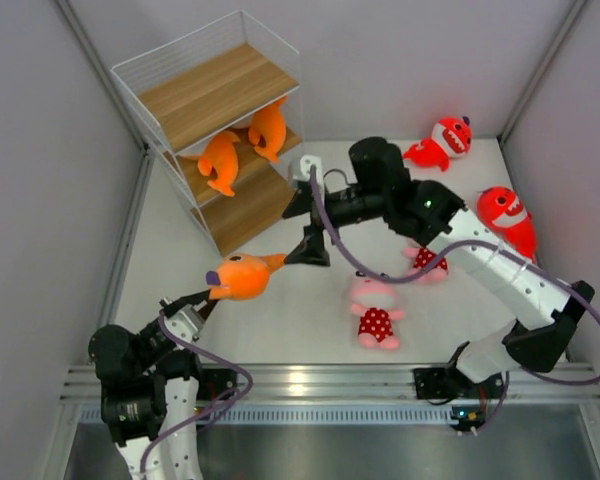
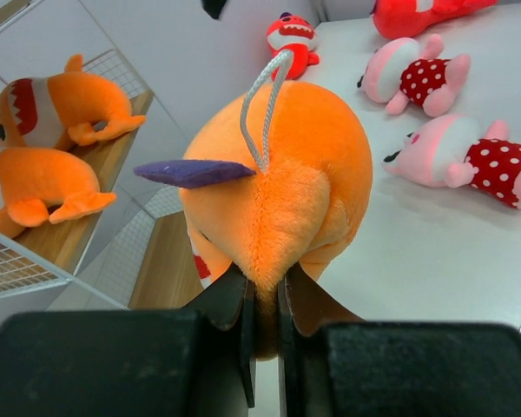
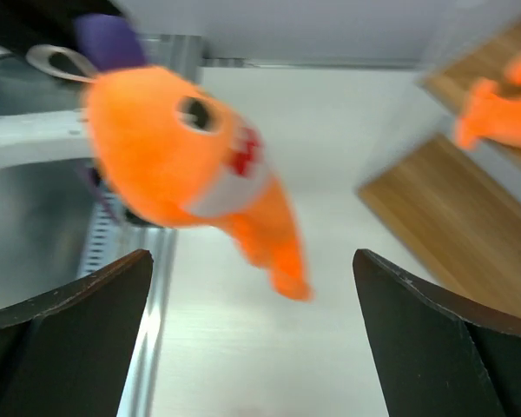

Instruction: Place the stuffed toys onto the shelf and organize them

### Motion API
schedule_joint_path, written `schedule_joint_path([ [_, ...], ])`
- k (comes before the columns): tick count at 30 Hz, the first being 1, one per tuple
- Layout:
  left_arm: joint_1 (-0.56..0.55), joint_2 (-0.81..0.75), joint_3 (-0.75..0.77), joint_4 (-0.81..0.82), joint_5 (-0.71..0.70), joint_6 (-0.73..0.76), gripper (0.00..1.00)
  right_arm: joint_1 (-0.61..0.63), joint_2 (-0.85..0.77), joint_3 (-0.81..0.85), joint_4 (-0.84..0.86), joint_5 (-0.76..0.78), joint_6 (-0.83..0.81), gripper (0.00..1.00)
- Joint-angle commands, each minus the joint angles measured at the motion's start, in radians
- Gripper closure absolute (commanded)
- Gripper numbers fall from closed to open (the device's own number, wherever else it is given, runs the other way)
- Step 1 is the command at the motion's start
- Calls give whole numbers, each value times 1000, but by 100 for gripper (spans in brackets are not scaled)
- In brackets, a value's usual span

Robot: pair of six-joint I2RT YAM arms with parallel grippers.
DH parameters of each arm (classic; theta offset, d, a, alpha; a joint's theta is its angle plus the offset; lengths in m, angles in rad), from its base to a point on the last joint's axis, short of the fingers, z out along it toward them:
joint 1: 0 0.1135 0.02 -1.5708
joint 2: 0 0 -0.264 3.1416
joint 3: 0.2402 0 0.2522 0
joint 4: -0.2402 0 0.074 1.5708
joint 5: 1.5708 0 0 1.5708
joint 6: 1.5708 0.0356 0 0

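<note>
Currently clamping the orange plush shark in the left gripper, holding the jaws of the right gripper wide apart near it.

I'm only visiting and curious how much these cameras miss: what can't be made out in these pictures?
Top view: one pink toy is mostly hidden beneath the right arm.
Left wrist view: a red toy is cut off by the top edge, so its face cannot be seen.
Right wrist view: blur smears the held orange shark, and the right edge cuts off the shelf.
</note>
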Motion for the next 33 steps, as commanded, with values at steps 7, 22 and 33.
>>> schedule_joint_path([
  [7,7,-13,18,35,121,-38,100,-165,279,302,-548,21,-391,1],
  [22,7,-4,29,37,126,-33,100,-60,425,216,-336,-372,-298,1],
  [33,7,-21,34,37,129,-78,100,-20,405,72,-88,-382,-126,33],
])
